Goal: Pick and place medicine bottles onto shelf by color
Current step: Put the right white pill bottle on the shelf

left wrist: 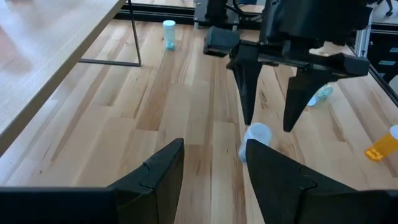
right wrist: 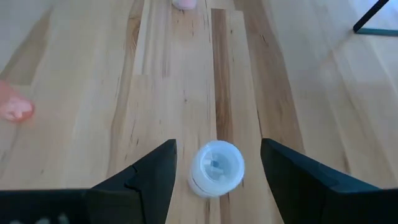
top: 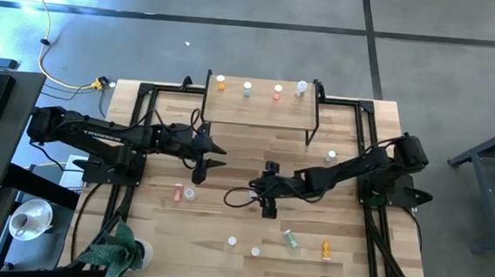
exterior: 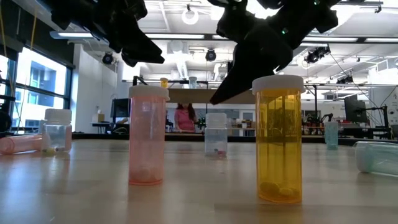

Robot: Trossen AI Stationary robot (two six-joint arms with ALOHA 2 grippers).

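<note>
The right end effector hovered over the middle of the wooden surface with its fingers spread wide on either side of a clear bottle standing upright between them, not yet touched; that straddling pose looked like the set-up for closing on the bottle and carrying it off to the shelf. The left end effector hung nearby, just off the shelf's front left, its fingers partly apart and holding nothing, pointed toward the same bottle, probably waiting so the two arms would not tangle. Four bottles stood in a row along the shelf's far edge: an orange bottle, a pale green bottle, a red bottle and a clear-capped bottle, one of each colour, which suggested each marked the spot where its colour belongs. The rest were scattered on the surface: a pink bottle lying on its side, a green bottle and another orange bottle near the front edge, and a few white-capped ones. The surface was pale butcher-block wood in a black frame; beyond it lay a grey floor, a yellow cable and a bright open workshop.
</note>
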